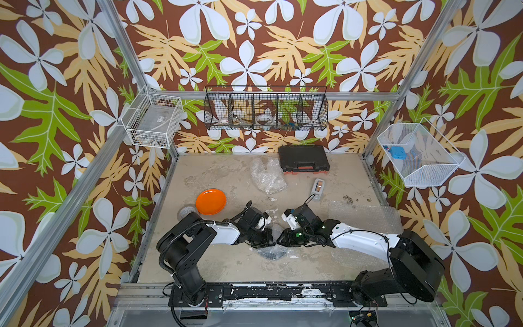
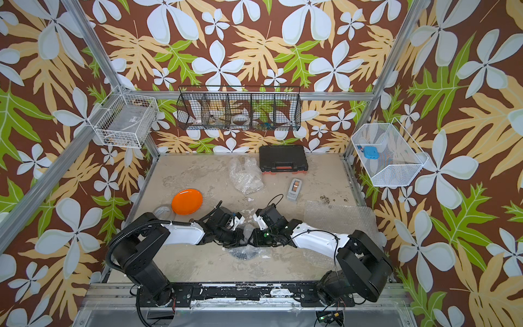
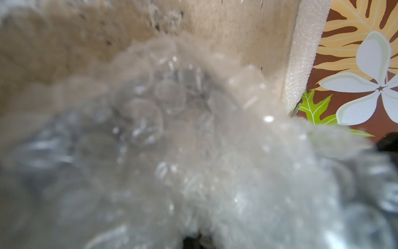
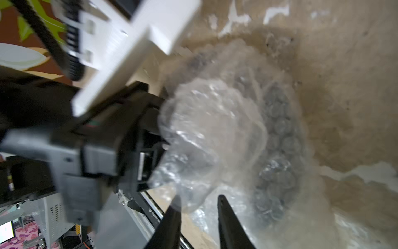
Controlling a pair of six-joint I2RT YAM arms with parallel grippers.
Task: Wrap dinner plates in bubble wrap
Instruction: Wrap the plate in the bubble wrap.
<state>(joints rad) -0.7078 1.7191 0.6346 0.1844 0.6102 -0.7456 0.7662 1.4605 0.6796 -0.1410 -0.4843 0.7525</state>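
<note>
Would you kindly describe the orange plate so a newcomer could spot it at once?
Look at the beige tabletop, on the side of the left arm. The orange plate lies flat beside a tape roll. It is the only round, glossy orange thing there.

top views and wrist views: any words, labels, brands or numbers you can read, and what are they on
No text is legible in any view.
Label on the clear box in the white wire basket: too small to read.
Tape dispenser: nothing readable at this size.
Black case: no readable mark.
Screen in the right wrist view: blurred.
</note>
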